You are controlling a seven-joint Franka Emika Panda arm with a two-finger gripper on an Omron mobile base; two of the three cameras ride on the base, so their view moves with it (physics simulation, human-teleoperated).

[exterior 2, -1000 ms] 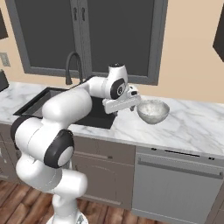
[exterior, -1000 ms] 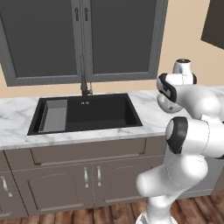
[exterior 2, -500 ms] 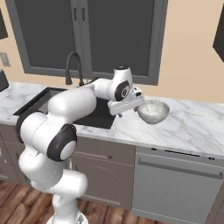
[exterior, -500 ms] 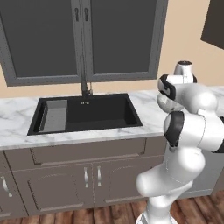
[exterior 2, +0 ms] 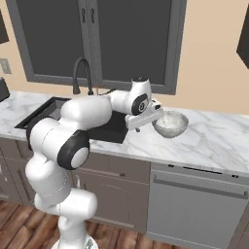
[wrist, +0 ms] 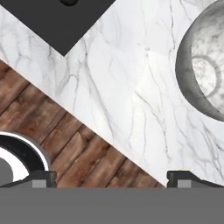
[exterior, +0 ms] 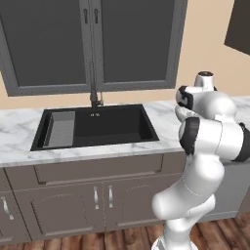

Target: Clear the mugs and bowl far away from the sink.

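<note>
The gripper (wrist: pixel 111 177) hangs with its jaws spread wide and nothing between them, above bare marble counter (wrist: pixel 127 109). Ahead and off to its right in the hand view sits the pale bowl (wrist: pixel 205 70), upright, just beyond the fingertips (wrist: pixel 186 177); the black sink (exterior 2: pixel 109 127) lies on the gripper's opposite side.

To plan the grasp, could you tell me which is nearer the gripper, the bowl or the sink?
The bowl, pale and round on the counter; the open gripper hangs beside its rim.
</note>
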